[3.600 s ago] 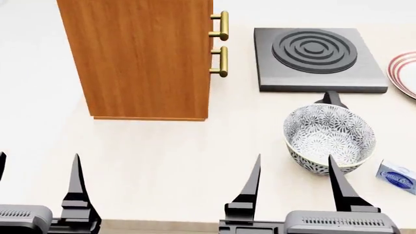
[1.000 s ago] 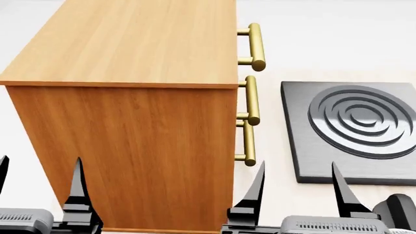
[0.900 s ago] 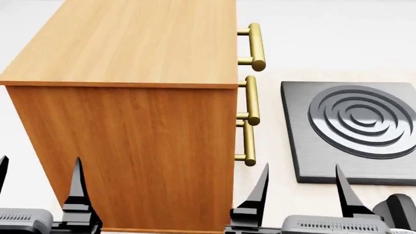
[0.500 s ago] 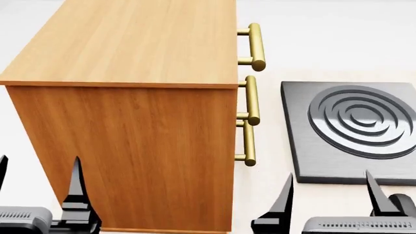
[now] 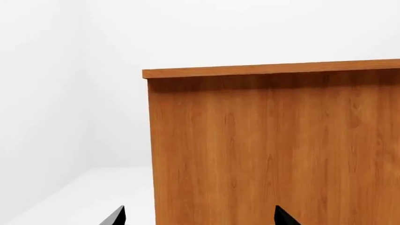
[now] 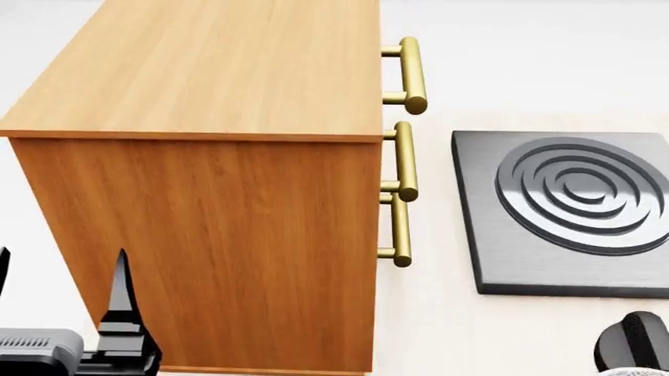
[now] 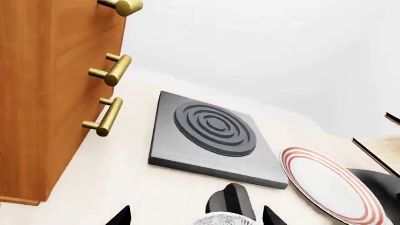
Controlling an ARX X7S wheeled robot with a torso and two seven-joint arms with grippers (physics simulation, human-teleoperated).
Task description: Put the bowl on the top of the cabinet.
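Note:
The cabinet point(image 6: 209, 70) is tall, of orange-brown wood with a lighter top and three brass handles point(image 6: 403, 160); it also shows in the left wrist view point(image 5: 275, 145) and the right wrist view point(image 7: 44, 93). Only a sliver of the white patterned bowl's rim point(image 7: 222, 219) shows, low between my right gripper's point(image 7: 196, 220) open fingertips. My right gripper is out of the head view. My left gripper point(image 6: 63, 262) is open and empty, facing the cabinet's side; its tips also show in the left wrist view point(image 5: 198, 219).
A dark grey stove plate point(image 6: 569, 207) with rings lies right of the cabinet, with a black knob point(image 6: 632, 341) in front of it. A red-rimmed white plate point(image 7: 328, 185) lies further right. A dark object point(image 7: 381, 180) and a pale rack edge point(image 7: 378, 145) stand beyond it.
The head view moved in closer to the cabinet. In the last second my right gripper slid right and dropped out of the head view. My left gripper stayed put.

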